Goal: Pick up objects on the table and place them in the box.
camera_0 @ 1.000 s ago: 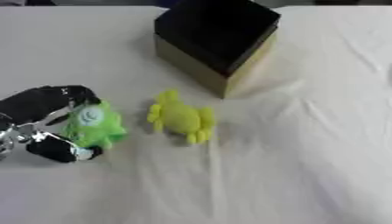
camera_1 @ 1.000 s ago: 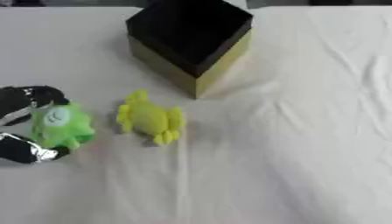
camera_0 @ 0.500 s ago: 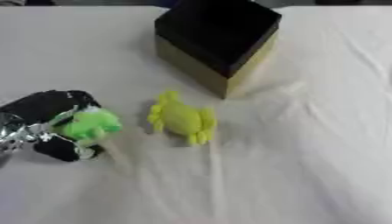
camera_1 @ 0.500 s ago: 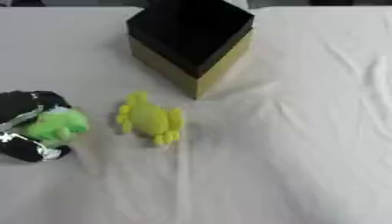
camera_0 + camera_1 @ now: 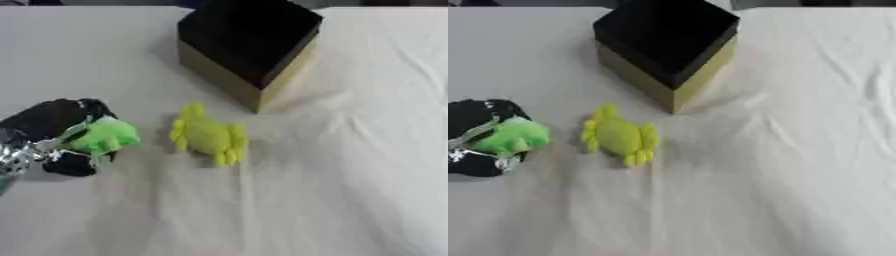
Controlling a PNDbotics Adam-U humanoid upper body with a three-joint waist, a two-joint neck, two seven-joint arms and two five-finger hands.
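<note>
Left eye view | left hand point(image 5: 52, 132) clamped on green toy point(image 5: 103, 136) | yellow toy point(image 5: 208, 134) beside

You get two head-mounted eyes looking steeply down at the surface point(image 5: 350, 190), close in, sharing nearly the same scene, slightly offset sideways

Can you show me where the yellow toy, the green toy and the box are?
yellow toy point(image 5: 209, 135), left eye view, middle of its body.
green toy point(image 5: 105, 135), left eye view, its round body, in the left hand.
box point(image 5: 249, 39), left eye view, its dark inside.
</note>
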